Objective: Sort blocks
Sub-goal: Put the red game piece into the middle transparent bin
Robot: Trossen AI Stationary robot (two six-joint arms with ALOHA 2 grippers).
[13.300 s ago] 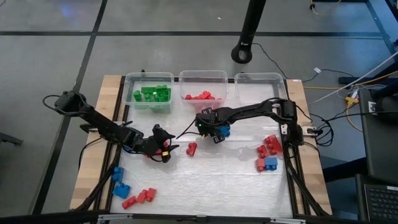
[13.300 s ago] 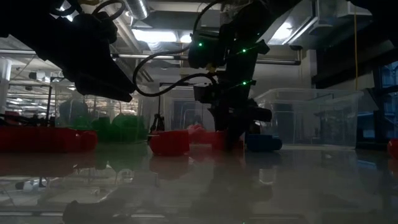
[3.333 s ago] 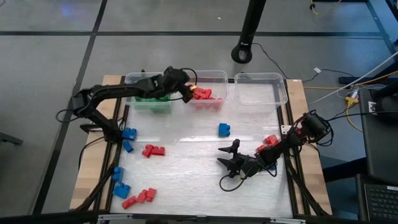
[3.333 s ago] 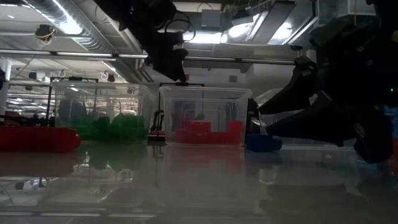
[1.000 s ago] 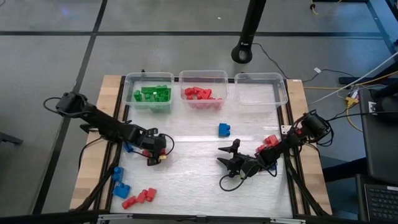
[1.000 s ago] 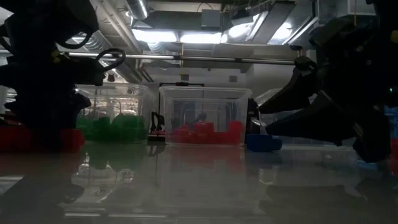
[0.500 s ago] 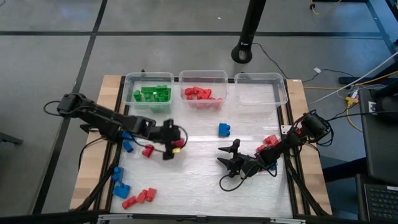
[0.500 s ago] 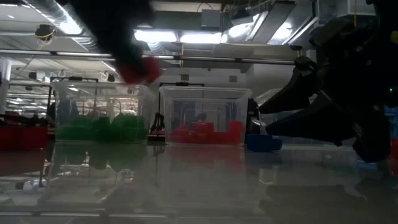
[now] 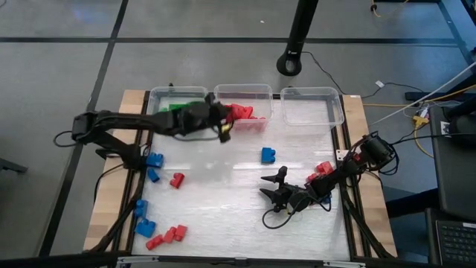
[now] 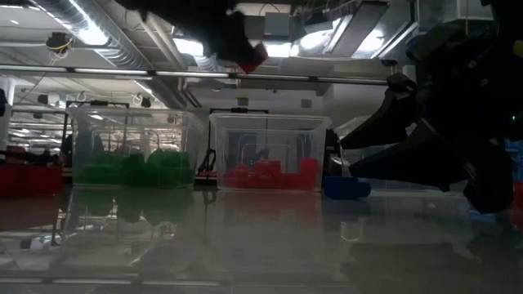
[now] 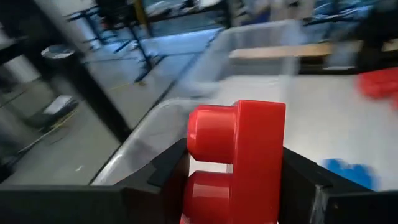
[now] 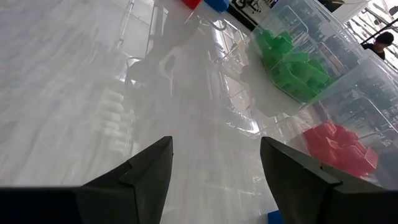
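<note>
We see a white tabletop with three clear bins along its far edge: a green-filled bin, a red-filled bin in the middle, and a clear empty bin.

The left arm reaches across toward the bins. Its left gripper sits over the near edge of the red-filled bin, just at the seam with the green one. The fingers are clamped on a red block, studs pointing sideways toward one finger, long axis along the fingers. In the low view the same red block hangs high above the tabletop, roughly over the middle bin. This is the relation that matters: we judge the red bin lies just ahead of and below the held block, so a short carry forward and a release would drop it in. It is too close to the green bin side for our liking; drift that way could missort.

The right gripper waits low over the tabletop on the near right, fingers spread and holding nothing, well apart from the bins.

Loose blocks left:
- red and blue cluster, near-left corner
- red cluster by the right arm
- blue pair at left
- single red
- single blue, mid-tabletop, nearer the right arm
</note>
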